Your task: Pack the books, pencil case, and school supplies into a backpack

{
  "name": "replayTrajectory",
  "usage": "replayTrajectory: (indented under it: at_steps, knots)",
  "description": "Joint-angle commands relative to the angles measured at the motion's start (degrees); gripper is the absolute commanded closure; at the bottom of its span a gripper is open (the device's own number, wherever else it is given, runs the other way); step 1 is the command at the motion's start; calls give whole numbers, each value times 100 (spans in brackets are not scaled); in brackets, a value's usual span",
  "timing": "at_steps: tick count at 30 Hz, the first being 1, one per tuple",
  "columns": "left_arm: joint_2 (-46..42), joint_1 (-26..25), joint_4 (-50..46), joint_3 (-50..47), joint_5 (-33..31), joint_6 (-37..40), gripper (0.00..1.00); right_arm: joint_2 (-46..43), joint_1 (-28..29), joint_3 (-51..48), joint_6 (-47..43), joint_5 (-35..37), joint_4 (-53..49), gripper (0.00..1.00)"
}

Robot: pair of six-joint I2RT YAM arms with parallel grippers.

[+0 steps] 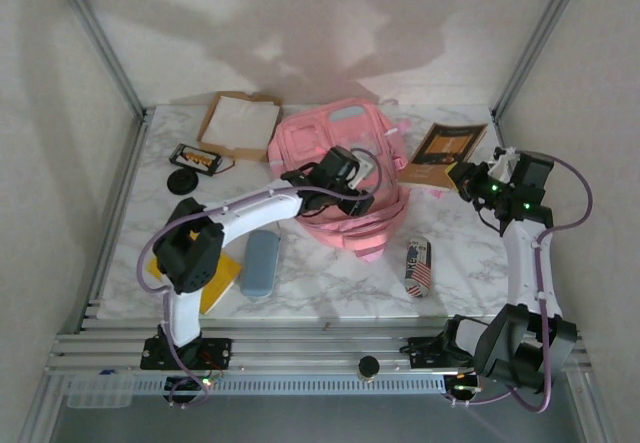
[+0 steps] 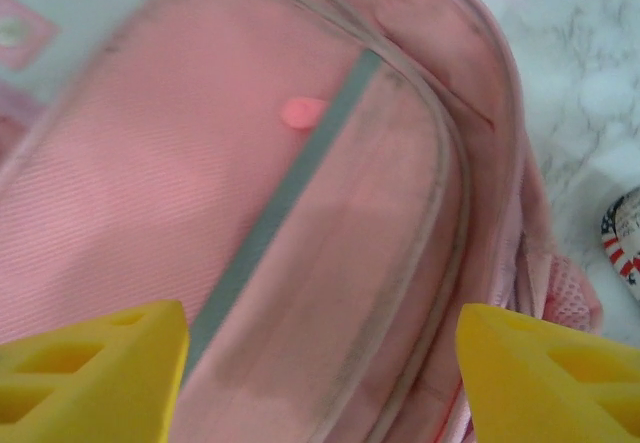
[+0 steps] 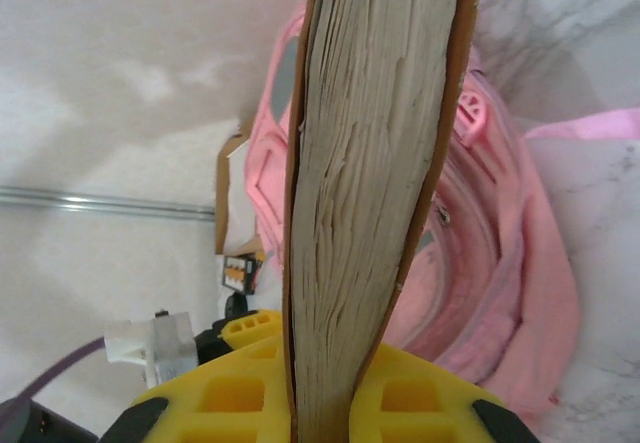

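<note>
L gripper (image 2: 320,373) over pink backpack (image 2: 250,193), mid-table; jaws apart, nothing btwn them. R gripper (image 3: 325,393) jaws clamped on dark brown book (image 3: 370,163), just beside backpack's right edge.

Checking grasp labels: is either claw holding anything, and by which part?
The right claw clamps the dark brown book at its page edge, across both covers. The left claw is open above the backpack, holding nothing.

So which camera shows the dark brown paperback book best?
The top external view: the dark brown paperback book shows its cover there. The right wrist view looks at its page edge, pinched in the right gripper.
</note>
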Motion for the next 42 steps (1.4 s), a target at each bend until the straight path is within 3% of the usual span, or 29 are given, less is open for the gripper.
replayTrajectory:
  at_steps: [1,10,19,23,29,32,35,40,42]
  knots:
    - [214,-133,-71,405,-90,749,27,-177,-22,16,-109,16,249,100]
    - [982,-137,-400,987,-271,1111,13,-187,-37,-89,-146,-2,271,100]
    - [1693,-99,-435,1533,-891,1115,12,-182,-43,-216,-23,-131,493,100]
    - [1814,67,-410,1806,-944,885,28,-204,-36,-252,-42,-136,508,100]
    - [1551,143,-174,1763,-787,893,65,-215,-42,-177,-201,28,320,100]
    - [1499,205,-325,1856,-843,840,73,-225,-37,-16,-394,150,69,100]
    - [1278,236,-423,1749,-894,831,89,-290,-43,214,-645,461,-367,100]
    - [820,288,-444,1625,-1111,759,100,-340,-40,358,-814,699,-835,100]
    - [592,331,-458,1614,-1172,677,100,-397,-40,376,-872,719,-984,100]
